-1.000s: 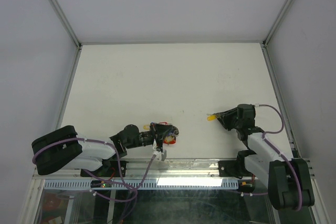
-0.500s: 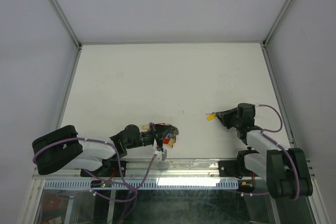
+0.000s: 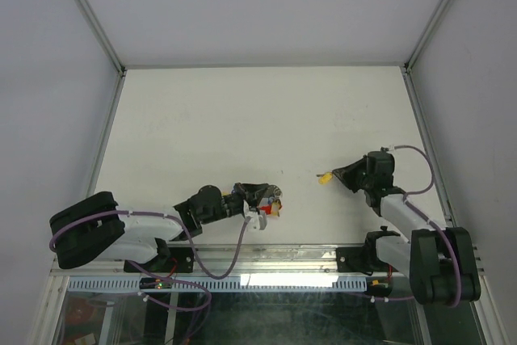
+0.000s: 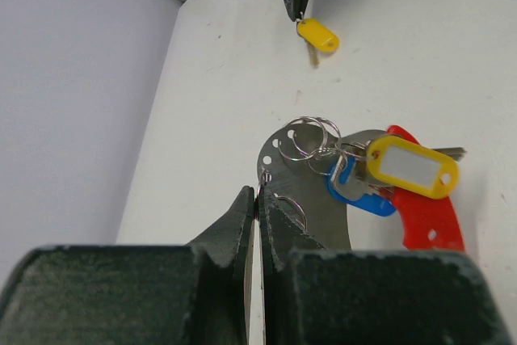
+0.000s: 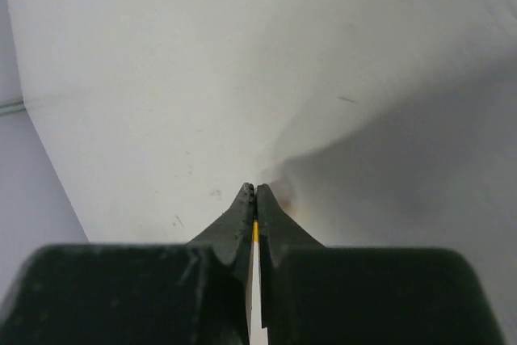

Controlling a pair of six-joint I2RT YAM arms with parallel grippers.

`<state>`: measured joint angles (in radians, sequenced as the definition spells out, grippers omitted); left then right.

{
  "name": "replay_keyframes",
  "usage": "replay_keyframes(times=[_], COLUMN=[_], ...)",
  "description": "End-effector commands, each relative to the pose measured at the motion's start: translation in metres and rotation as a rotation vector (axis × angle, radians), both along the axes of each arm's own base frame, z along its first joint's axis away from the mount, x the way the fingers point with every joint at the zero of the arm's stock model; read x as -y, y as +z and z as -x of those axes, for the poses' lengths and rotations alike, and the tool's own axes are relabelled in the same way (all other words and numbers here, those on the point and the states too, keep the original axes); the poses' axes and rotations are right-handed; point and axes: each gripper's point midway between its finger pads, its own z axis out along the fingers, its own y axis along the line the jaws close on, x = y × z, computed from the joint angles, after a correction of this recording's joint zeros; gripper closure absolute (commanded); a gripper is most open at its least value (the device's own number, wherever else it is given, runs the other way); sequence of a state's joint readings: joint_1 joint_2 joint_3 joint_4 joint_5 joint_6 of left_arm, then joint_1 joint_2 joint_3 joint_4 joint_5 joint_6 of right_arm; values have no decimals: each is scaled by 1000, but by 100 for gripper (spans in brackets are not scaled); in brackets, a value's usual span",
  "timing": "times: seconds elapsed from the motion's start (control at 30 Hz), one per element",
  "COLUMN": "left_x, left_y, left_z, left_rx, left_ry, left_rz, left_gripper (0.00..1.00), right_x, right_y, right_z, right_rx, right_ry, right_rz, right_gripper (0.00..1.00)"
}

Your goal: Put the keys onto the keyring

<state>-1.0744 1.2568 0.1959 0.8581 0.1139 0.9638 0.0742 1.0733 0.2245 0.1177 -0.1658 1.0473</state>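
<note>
My left gripper [image 4: 258, 195] is shut on the edge of the keyring [image 4: 311, 191], a grey metal bar with a red arc [image 4: 424, 220]. A yellow-tagged key [image 4: 412, 167] and a blue-tagged key [image 4: 355, 197] hang on it by small wire rings. In the top view the left gripper [image 3: 260, 198] holds the keyring [image 3: 273, 208] low over the table near the front edge. My right gripper [image 5: 256, 191] is shut on another yellow-tagged key [image 5: 255, 232], seen only as a thin sliver there. In the top view that tag [image 3: 325, 177] sticks out left of the right gripper [image 3: 338, 175].
The white table [image 3: 258, 119] stretches to the back wall, with metal frame rails along its left and right sides. The aluminium front rail [image 3: 291, 256] carries both arm bases. The right gripper's tip with its yellow tag [image 4: 317, 35] shows far ahead in the left wrist view.
My left gripper has moved right and slightly up with the keyring, turning it toward the right arm. The right gripper has shifted slightly back and shut on the yellow-tagged key.
</note>
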Motion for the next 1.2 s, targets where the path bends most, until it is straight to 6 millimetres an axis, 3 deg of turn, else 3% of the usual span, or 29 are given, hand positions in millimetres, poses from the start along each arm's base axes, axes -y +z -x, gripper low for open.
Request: replay_keyframes(times=[0.0,0.3,0.43,0.57,0.73,0.83,0.97,1.17], left_x=[10,8,2,4,12,1,-31,-21], left_y=[37,64,77,89,77,84,100,93], left_z=[-26,-72,-82,-72,-62,-60,-55,-43], left_rx=[-143,-440,-542,-553,-594,-565,-493,-483], left_ry=[154,359,341,232,152,164,193,113], left_rz=[175,397,473,539,506,581,755,693], left_gripper=[100,100,100,100,100,100,100,99], right_x=[-8,-32,-38,-52,-78,-96,-124,-159], right_y=[63,117,134,150,163,161,158,175], right_z=[-32,-33,-29,-23,-8,1,13,25], right_rx=[220,403,476,551,651,678,724,877], right_ry=[275,646,742,864,1039,1134,1243,1280], right_rz=[190,313,352,344,324,361,416,377], right_gripper=[100,100,100,100,100,100,100,100])
